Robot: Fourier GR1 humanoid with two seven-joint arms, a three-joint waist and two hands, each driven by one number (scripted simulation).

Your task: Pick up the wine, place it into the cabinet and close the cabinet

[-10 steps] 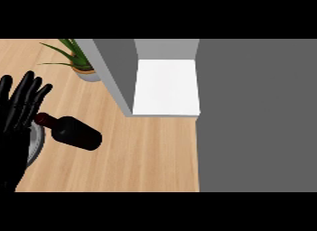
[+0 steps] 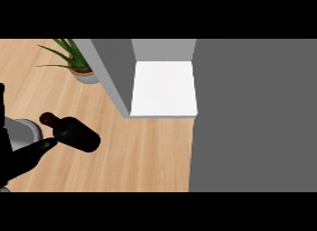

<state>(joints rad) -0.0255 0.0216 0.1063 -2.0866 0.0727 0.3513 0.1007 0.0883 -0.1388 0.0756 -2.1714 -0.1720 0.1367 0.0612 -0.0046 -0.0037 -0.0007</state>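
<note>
- Wood grain runs across the counter (image 2: 141, 153), a pale, matte plank surface.
- I see one wine bottle (image 2: 74, 133), dark and glossy, rounded body with a short neck and a reddish cap pointing up-left. It lies on the counter just left of the cabinet, outside it.
- I count one hand in my view: the left hand (image 2: 4, 158), smooth black, at the left edge. Its fingers stand straight and spread, gripping nothing; the thumb (image 2: 37, 148) reaches toward the bottle's lower side, and I cannot tell whether it touches.
- My right hand does not show.
- One cabinet (image 2: 164, 88) stands open, boxy, with flat grey walls and a plain white floor inside.
- One broad flat grey panel (image 2: 261, 117) fills the right side, touching the cabinet's edge.
- One potted plant (image 2: 77, 63) sits behind the bottle, with thin pointed green leaves in a small round grey pot.
- One light grey rounded object (image 2: 24, 133) shows partly behind my hand; I cannot tell what it is.
</note>
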